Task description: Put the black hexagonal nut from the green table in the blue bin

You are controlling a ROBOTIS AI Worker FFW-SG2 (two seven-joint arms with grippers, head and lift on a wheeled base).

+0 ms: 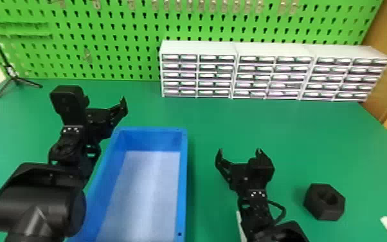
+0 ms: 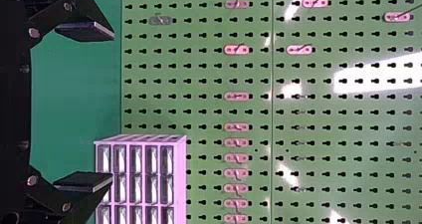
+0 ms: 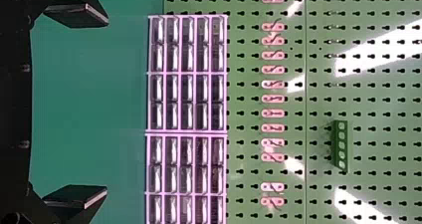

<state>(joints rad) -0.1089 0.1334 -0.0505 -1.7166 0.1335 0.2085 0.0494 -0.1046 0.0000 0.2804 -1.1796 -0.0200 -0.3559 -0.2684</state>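
We're holding our right hand [image 1: 240, 150] wide open and empty above the counter [image 1: 209, 128], its two flat black fingers spreading well apart. Right wrist view is showing the same: a broad gap, smooth dark pads, hinged black linkages behind. Our left hand [image 1: 105, 98] is hanging open and empty too, near the far left corner of the bin; left wrist view is confirming wide-set fingers.

The black hexagonal nut [image 1: 319, 206] is sitting on the counter, to the right of our right hand and nearer us, apart from it. It's looking matte black and chunky, six flat sides around a round hole. It's lying flat, hole facing up, so its bore axis is running roughly upright.

Between the arms, the blue bin [image 1: 184, 180] is resting on the counter: rectangular, smooth walls, raised rim, paler flat bottom, long sides running away from us. The counter is showing a plain green surface.

Farther out, the white drawer cabinets [image 1: 197, 50] are standing in a row at the back, rows of small shiny-fronted drawers facing us. Behind them the green pegboard [image 1: 106, 22] is rising, keyhole slots all over, with small metal hooks [image 1: 224, 6] lining its upper part.
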